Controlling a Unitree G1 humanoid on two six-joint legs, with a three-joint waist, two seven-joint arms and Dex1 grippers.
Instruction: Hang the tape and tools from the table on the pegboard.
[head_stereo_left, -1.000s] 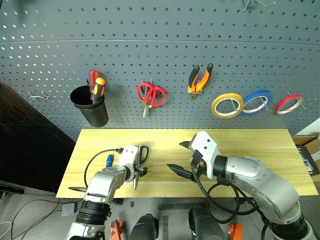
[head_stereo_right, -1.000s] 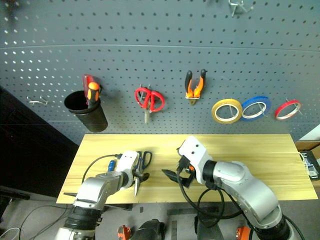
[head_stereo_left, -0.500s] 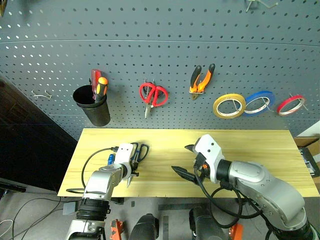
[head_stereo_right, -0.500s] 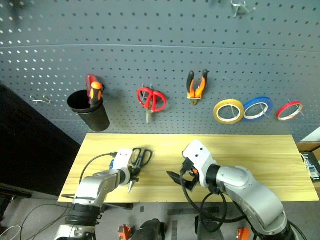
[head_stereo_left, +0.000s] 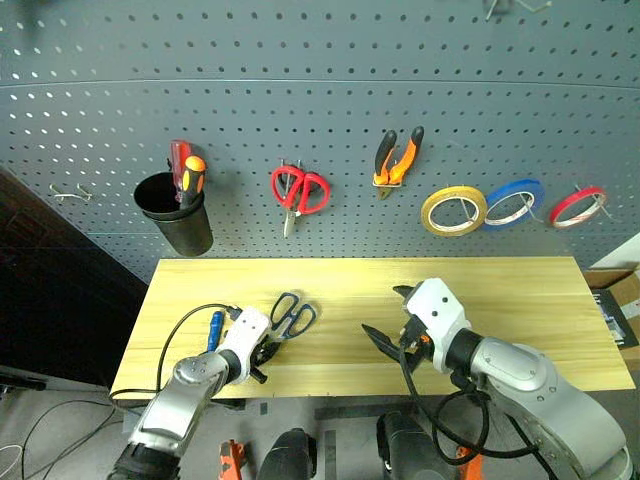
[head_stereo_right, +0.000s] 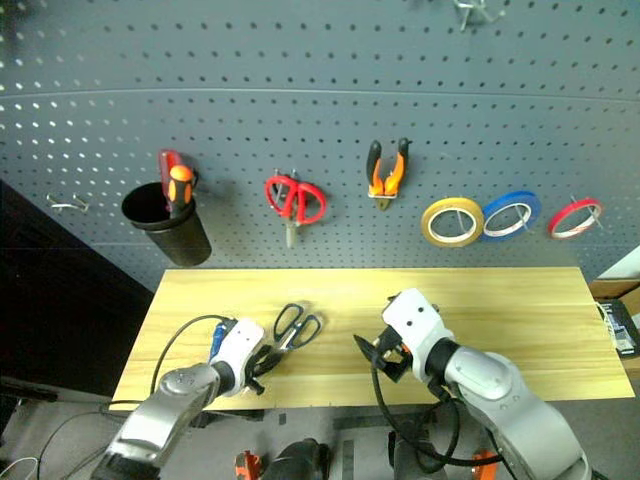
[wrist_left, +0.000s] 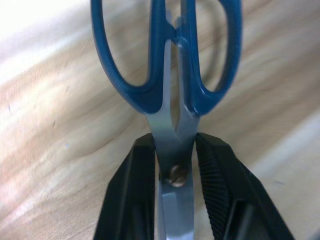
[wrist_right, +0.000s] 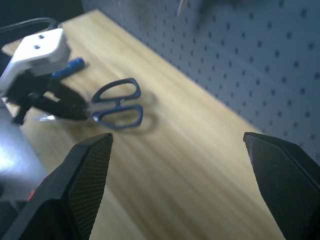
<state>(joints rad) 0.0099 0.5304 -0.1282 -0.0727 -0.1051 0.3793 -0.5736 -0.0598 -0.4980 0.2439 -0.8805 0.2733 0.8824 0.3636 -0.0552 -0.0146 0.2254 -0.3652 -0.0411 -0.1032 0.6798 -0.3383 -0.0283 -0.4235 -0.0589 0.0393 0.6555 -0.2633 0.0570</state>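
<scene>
My left claw (wrist_left: 172, 192): clamped on blue-handled scissors (head_stereo_left: 291, 315) at the pivot, handles over the bench (head_stereo_left: 520, 300) | blue screwdriver (head_stereo_left: 214, 328): on bench beside it | my right claw (head_stereo_left: 385, 320): spread wide, holding nothing | red tape (head_stereo_left: 577, 205): on pegboard (head_stereo_left: 320, 80).

Two scissors: dark blue pair (head_stereo_left: 291, 315), red pair (head_stereo_left: 298, 190). One pliers (head_stereo_left: 397, 158). Three tape rings: yellow (head_stereo_left: 454, 211), blue (head_stereo_left: 511, 203), red (head_stereo_left: 577, 205). Three screwdrivers: blue (head_stereo_left: 215, 329), red (head_stereo_left: 178, 160), orange (head_stereo_left: 193, 177). One black cup (head_stereo_left: 178, 214).

Red scissors (head_stereo_left: 299, 189); black cup (head_stereo_left: 178, 214).
</scene>
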